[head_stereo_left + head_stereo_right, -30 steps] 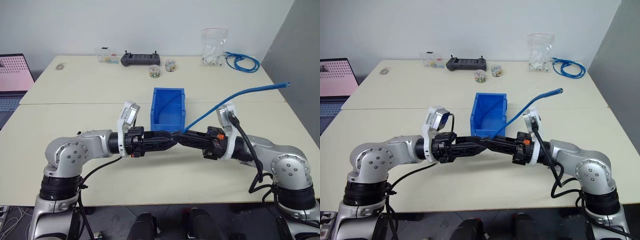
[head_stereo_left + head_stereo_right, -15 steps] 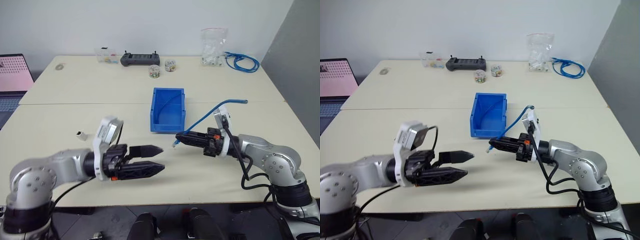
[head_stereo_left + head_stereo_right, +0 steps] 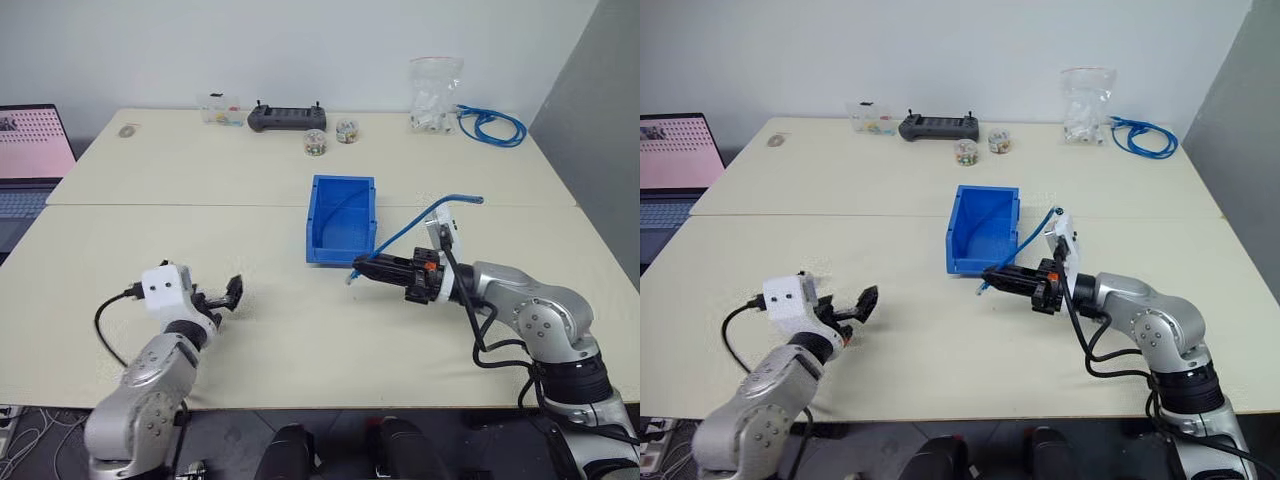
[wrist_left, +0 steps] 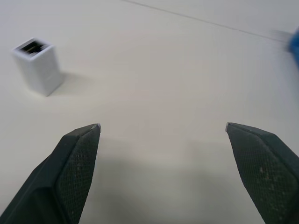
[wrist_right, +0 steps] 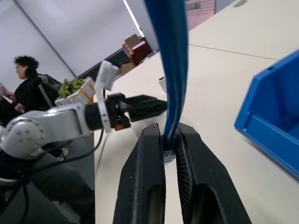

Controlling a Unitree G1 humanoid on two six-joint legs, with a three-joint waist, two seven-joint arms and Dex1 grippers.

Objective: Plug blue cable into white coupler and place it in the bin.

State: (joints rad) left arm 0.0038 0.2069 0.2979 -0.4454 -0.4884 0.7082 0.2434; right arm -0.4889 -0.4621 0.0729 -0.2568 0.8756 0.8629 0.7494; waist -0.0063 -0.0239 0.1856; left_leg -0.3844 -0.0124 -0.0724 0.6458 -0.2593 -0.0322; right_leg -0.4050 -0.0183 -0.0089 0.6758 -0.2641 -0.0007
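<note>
Right end effector [image 3: 358, 267] clenched on thin bright blue cable [image 3: 420, 219] beside small blue plastic bin [image 3: 341, 217] mid-tabletop; left end effector [image 4: 161, 140] released, tiny white boxy coupler [image 4: 38, 65] ahead near tabletop's left edge: centre jaws, grip coupler's sides, socket exposed.

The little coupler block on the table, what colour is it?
White, with a dark socket opening on top. The coupler shows best in the left wrist view.
</note>
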